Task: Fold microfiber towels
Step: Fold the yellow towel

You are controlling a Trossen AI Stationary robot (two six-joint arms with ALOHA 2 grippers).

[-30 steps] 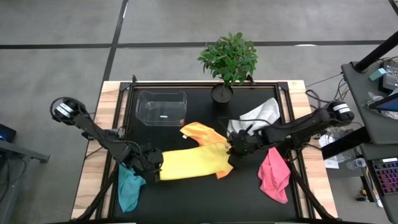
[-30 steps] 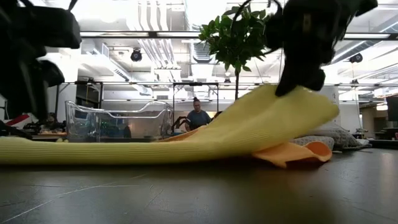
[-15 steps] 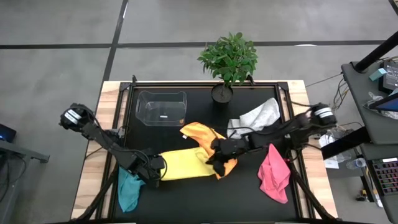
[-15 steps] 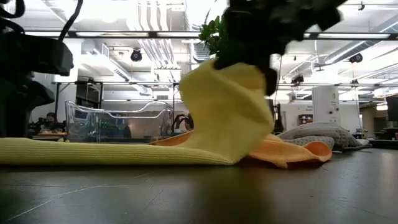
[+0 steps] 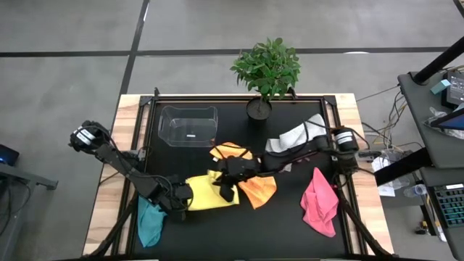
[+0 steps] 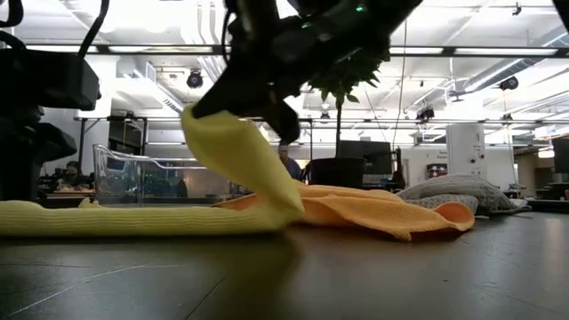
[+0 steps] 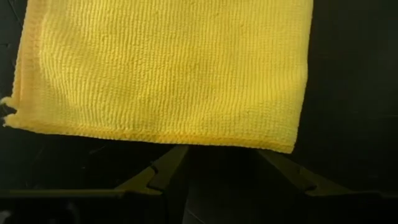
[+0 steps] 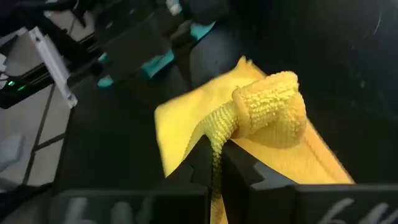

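Right claw (image 5: 225, 183) is pinched tight on a bunched edge of the yellow towel (image 5: 208, 192), lifting that edge clear of the black worktop (image 5: 290, 225); the orange towel (image 5: 255, 187) lies just behind it; left claw (image 5: 180, 197) sits at the towel's far end, fingers spread, gripping nothing I can see; teal towel (image 5: 150, 221) beside it.

**Black table, cloths and clutter**

The black table (image 5: 290, 221) with wooden side edges fills the lower middle of the high view. On it lie a clear plastic box (image 5: 188, 125) upper left, potted plant (image 5: 259, 107) top centre, white-grey towel (image 5: 299, 133), orange towel (image 5: 257, 190), yellow towel (image 5: 203, 193), pink towel (image 5: 319, 203), teal towel (image 5: 150, 221) lower left.
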